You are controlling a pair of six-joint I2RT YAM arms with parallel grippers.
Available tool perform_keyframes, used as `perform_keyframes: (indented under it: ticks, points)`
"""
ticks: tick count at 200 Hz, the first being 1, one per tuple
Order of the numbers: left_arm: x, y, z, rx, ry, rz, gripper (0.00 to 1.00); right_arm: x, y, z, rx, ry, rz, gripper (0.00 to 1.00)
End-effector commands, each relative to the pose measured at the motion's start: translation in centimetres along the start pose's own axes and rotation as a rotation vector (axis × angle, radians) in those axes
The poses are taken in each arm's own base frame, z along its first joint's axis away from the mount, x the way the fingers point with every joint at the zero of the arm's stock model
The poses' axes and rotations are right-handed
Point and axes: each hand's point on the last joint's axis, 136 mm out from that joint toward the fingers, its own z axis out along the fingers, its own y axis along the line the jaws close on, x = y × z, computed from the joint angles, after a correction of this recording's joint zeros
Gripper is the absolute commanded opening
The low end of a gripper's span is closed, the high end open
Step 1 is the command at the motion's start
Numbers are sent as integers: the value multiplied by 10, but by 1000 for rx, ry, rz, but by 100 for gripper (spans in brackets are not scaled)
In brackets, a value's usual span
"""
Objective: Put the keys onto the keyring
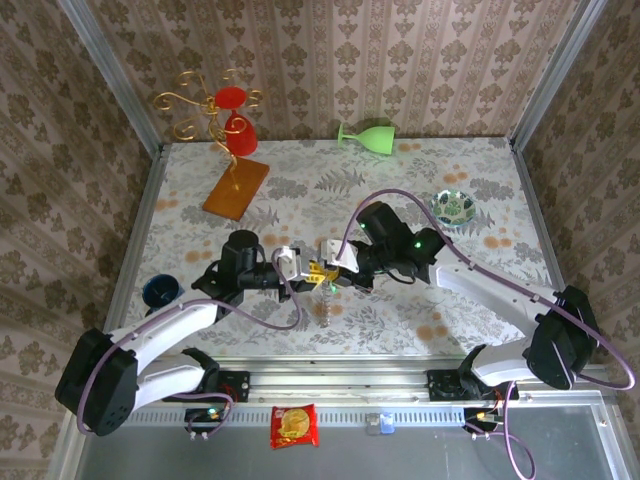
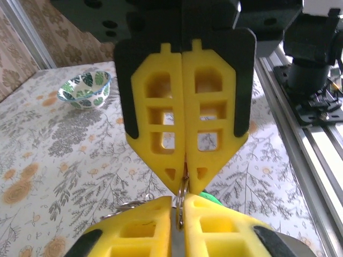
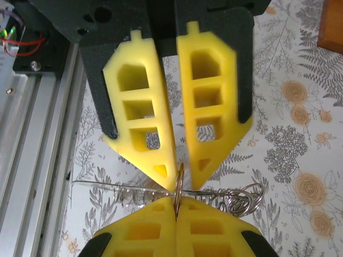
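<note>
Threading step: left hand (image 2: 178, 202) and right hand (image 3: 176, 202), tip to tip, the right clenched on one thin metal ring (image 3: 179, 179), the left still closing on it. Next probably needs green key (image 2: 212, 199) worked on without slipping.

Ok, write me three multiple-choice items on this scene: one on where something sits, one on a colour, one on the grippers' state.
1. The patterned bowl sits:
A) on the right side of the table
B) on its left side
C) off it

2. The goblet lying at the back is:
A) red
B) green
C) blue

3. The left gripper and right gripper are:
A) both wide open
B) tip to tip at a thin metal ring, the right shut, the left slightly open
C) far apart

Answers:
1 A, the top view has it on the right, behind the right arm.
2 B, it is pale green.
3 B, both wrist views show yellow tips pinching the ring.
</note>
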Motion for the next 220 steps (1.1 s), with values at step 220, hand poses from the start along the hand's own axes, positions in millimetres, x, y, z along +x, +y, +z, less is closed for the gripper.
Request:
perform_keyframes:
  ticks: [220]
  points:
    - [-13, -1, -6, -29, -129, 20, 0, 7, -4, -2, 11, -202, 202, 9]
